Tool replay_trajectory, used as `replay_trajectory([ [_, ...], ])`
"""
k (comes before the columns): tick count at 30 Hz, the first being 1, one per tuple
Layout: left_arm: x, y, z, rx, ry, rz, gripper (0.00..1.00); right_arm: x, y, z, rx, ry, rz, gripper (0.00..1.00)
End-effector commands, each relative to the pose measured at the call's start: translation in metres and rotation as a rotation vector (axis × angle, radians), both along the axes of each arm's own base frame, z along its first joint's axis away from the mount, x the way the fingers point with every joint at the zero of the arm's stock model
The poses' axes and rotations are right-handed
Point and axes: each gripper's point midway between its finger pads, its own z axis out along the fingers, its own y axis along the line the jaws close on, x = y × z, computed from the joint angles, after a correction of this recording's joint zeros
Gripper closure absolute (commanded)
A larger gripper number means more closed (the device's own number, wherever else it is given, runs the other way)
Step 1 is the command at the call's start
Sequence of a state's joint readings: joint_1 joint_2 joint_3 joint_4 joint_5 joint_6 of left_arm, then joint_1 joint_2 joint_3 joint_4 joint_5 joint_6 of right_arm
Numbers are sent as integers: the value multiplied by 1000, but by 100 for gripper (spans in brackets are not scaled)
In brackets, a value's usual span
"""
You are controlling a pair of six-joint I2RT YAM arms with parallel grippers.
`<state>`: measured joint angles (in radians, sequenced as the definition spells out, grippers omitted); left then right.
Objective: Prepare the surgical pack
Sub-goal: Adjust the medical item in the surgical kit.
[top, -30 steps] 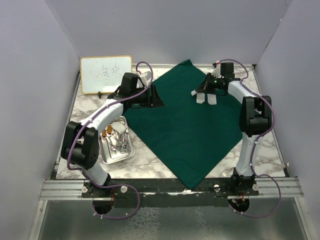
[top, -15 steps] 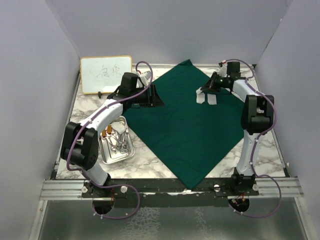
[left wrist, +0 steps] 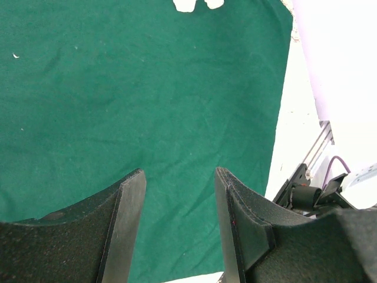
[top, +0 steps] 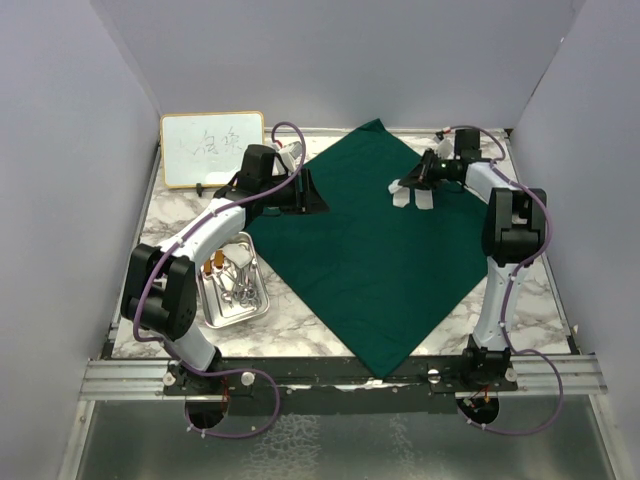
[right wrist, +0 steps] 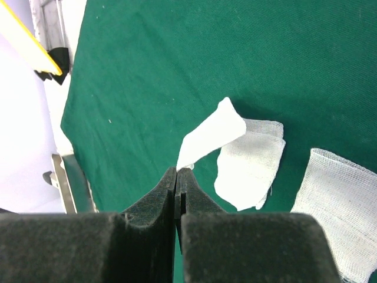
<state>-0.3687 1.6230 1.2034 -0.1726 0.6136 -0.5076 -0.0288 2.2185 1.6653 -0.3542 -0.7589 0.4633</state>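
Note:
The dark green drape (top: 370, 250) lies spread as a diamond on the table. Two white gauze squares (top: 424, 200) lie on its far right part. My right gripper (top: 405, 185) is shut on the corner of a gauze piece (right wrist: 209, 137), which lifts off the drape in front of the fingertips (right wrist: 178, 171). Two more gauze squares (right wrist: 250, 168) (right wrist: 341, 206) lie flat beside it. My left gripper (top: 315, 195) is open and empty above the drape's left corner, with green cloth between its jaws (left wrist: 179, 177). The steel tray (top: 212, 310) with silver instruments sits at the near left.
A wood-framed whiteboard (top: 212, 148) stands at the back left. Purple walls close in the left, right and back sides. Marble tabletop (top: 540, 300) shows around the drape. The metal rail (top: 340, 375) runs along the near edge.
My right wrist has drawn back to the right while its fingertips stay at the gauze. The left arm has not moved.

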Motion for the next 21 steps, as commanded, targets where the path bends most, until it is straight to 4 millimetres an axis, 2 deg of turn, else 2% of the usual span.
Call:
replay_trajectory([
  [1, -5, -3, 17, -36, -38, -23, 47, -8, -5, -8, 42, 32, -1, 99],
  [21, -6, -5, 16, -48, -30, -31, 47, -16, -15, -19, 3, 53, -40, 99],
])
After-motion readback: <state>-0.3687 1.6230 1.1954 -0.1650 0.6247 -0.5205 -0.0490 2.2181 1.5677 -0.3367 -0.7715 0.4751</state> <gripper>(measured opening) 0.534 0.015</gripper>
